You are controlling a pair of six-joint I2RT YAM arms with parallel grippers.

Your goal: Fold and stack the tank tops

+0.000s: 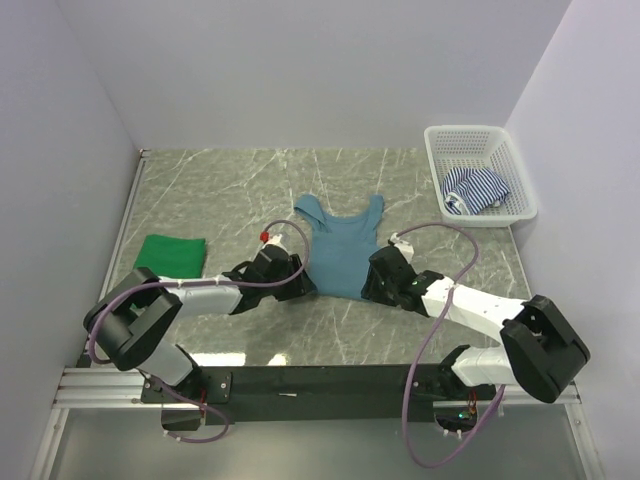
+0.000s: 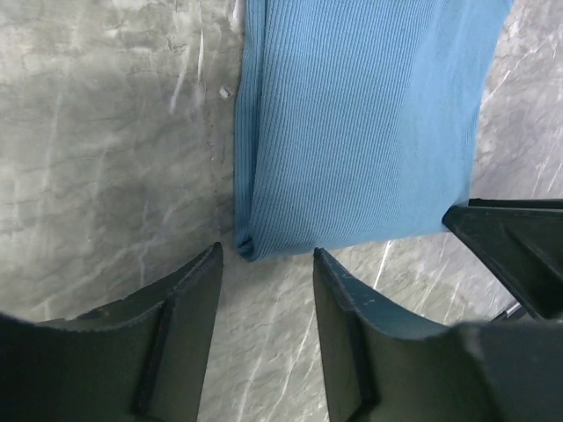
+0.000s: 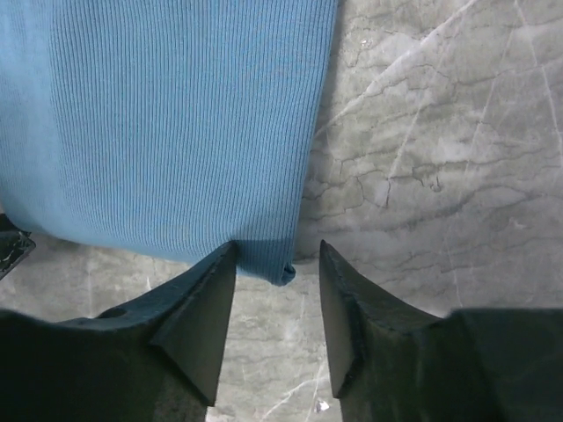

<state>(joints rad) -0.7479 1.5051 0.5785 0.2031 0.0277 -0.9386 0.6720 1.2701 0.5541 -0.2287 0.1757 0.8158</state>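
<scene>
Step, my read: first fold of the dusty teal-blue ribbed tank top (image 1: 340, 245), which lies flat mid grey marbled counter (image 1: 220, 190). Left tool (image 2: 264, 257) and right tool (image 3: 277, 255) are both wide and empty, each straddling a near hem corner. Next move needs both to drop, pinch, and carry the hem to the straps. Bright green folded top (image 1: 172, 253) sits at left, navy-and-white striped top (image 1: 475, 188) in the white plastic mesh basket (image 1: 466, 129).

The marble table (image 1: 230, 190) carries a folded green top (image 1: 172, 253), a teal top (image 1: 342, 250) and a basket (image 1: 466, 130).

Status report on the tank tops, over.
Left end effector open at blue top's left hem corner; right end effector open at right corner. Green top folded aside; striped top in basket.
</scene>
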